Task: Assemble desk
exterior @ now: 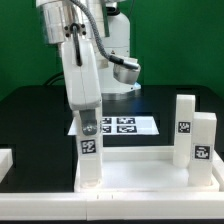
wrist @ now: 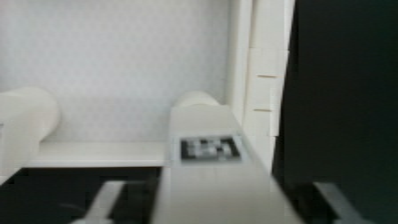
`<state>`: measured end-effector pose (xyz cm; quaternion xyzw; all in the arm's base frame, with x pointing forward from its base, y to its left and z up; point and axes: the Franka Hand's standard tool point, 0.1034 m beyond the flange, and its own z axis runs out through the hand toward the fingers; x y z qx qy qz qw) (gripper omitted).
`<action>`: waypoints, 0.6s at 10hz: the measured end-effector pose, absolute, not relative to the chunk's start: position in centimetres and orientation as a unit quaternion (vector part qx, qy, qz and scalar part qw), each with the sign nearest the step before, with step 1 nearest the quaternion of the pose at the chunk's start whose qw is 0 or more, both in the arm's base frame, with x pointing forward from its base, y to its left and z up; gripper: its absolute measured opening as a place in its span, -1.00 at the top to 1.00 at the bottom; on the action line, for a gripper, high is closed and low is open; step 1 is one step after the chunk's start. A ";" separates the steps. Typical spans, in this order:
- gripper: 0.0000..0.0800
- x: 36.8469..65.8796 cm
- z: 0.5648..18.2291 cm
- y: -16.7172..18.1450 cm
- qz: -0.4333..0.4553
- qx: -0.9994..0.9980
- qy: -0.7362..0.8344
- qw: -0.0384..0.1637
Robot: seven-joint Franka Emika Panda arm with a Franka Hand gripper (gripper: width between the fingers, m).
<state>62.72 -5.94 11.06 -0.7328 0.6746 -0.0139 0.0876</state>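
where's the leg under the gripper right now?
In the exterior view, the leg stands upright at the desk top's near corner on the exterior view's left, directly below the gripper, with the marker board just behind it.

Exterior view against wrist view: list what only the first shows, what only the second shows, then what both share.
Only the exterior view shows the marker board on the black table, two standing legs at that view's right, and the arm above the gripper. Only the wrist view shows, close up, the two fingertips spread either side of the leg and a rounded white part beside it. Both show the desk top and the tagged leg standing in it, directly under the gripper.
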 end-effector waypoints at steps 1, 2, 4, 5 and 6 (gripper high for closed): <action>-0.42 62.7 11.1 -5.9 -0.018 -0.797 0.599 0.082; -0.42 62.5 11.2 -6.0 -0.022 -0.852 0.516 0.081; -0.61 62.4 11.1 -6.4 -0.029 -0.892 0.445 0.077; -0.61 62.4 11.0 -6.5 -0.031 -0.904 0.420 0.075; -0.62 62.4 11.1 -6.4 -0.038 -0.935 0.346 0.063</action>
